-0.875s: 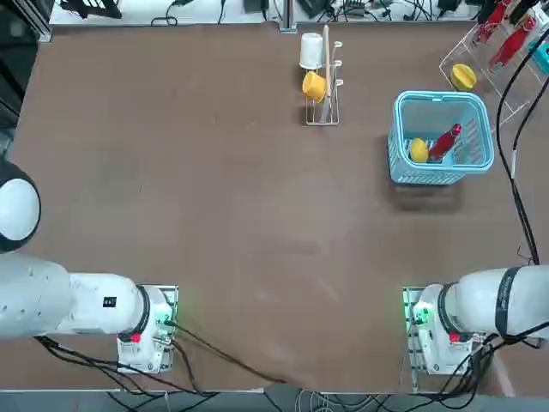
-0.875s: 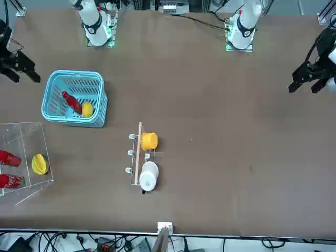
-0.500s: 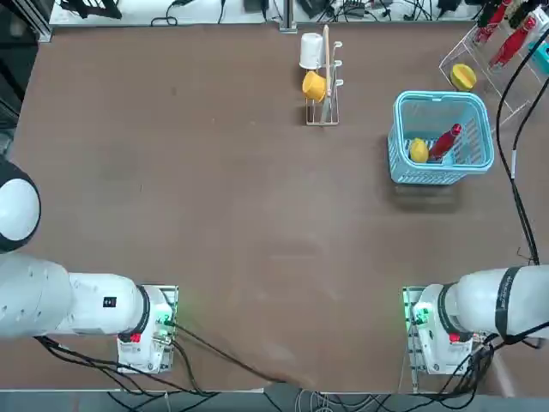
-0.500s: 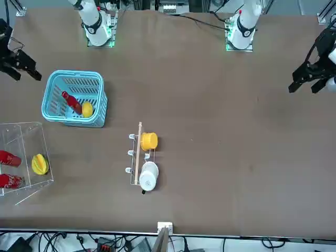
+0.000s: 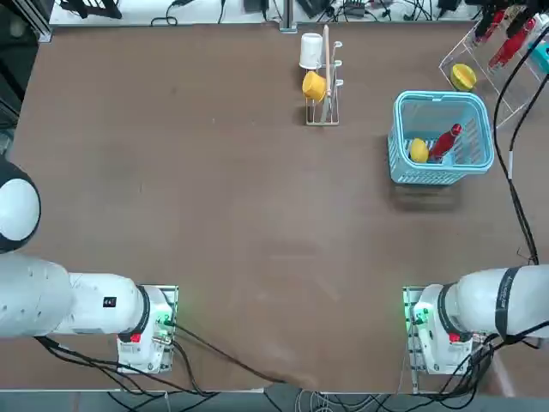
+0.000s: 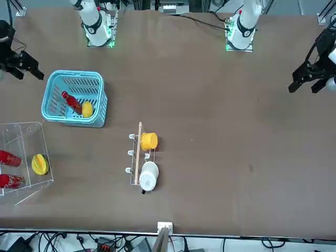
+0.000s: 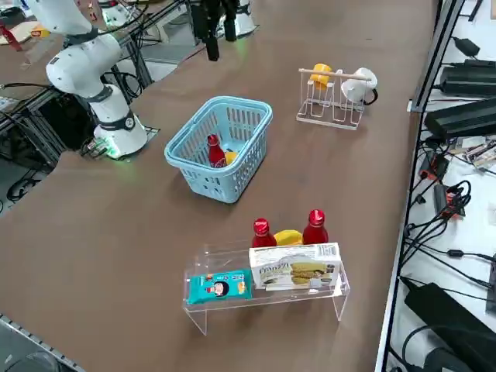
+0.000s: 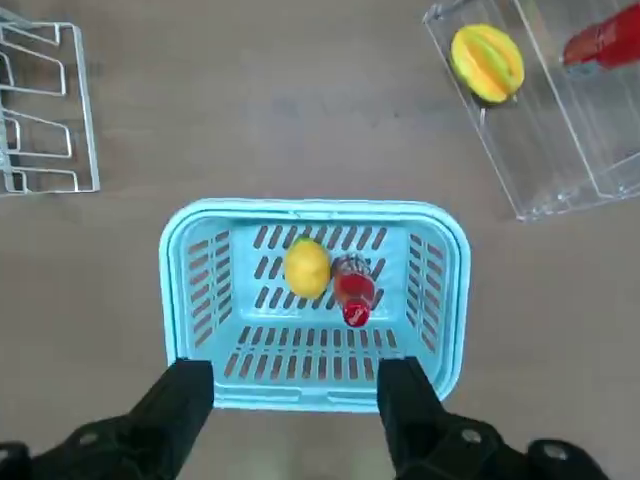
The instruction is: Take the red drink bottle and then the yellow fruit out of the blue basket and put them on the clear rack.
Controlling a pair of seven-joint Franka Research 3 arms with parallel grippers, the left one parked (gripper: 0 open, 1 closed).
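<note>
Nothing of the task is done yet, as far as the views show. The bottle (image 8: 352, 290) and the fruit (image 8: 307, 268) both lie in the basket (image 8: 445, 300), side by side and touching or nearly so, the bottle leaning with its cap up. The basket stands on the bench (image 5: 214, 189) near the rack (image 7: 267, 298).

The rack already carries two red bottles, a yellow fruit and two packets, but these are not the basket's pair.

The right hand (image 8: 295, 400) hangs above the basket's near rim, fingers (image 8: 180, 405) spread wide and holding nothing. It looks poised to descend for the bottle, which goes first; both lifts and both placements on the rack remain.
</note>
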